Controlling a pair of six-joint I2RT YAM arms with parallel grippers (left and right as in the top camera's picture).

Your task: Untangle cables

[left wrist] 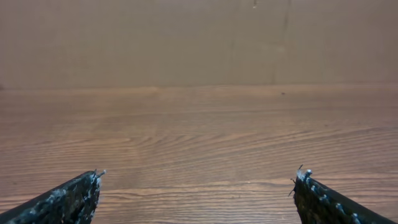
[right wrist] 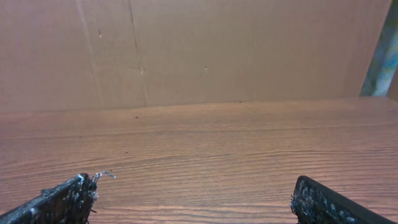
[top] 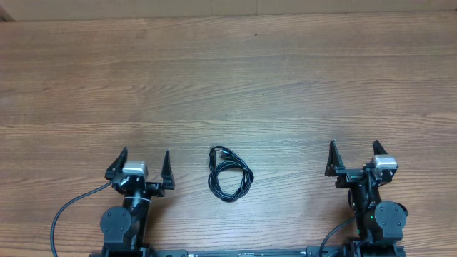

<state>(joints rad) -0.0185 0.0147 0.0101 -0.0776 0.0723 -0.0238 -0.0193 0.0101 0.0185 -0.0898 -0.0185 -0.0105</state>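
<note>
Task status: not begun. The thin black cables [top: 230, 173] lie as one small looped bundle on the brown wood-grain desk [top: 228, 71], between the two hands and nearer the left one, touched by neither. The black two-finger left hand [top: 145, 161] and the matching right hand [top: 354, 153] both stand spread wide and empty. All separating work is left to do. The overhead view is too coarse to count the cords or trace their crossings. Neither wrist view shows the bundle
</note>
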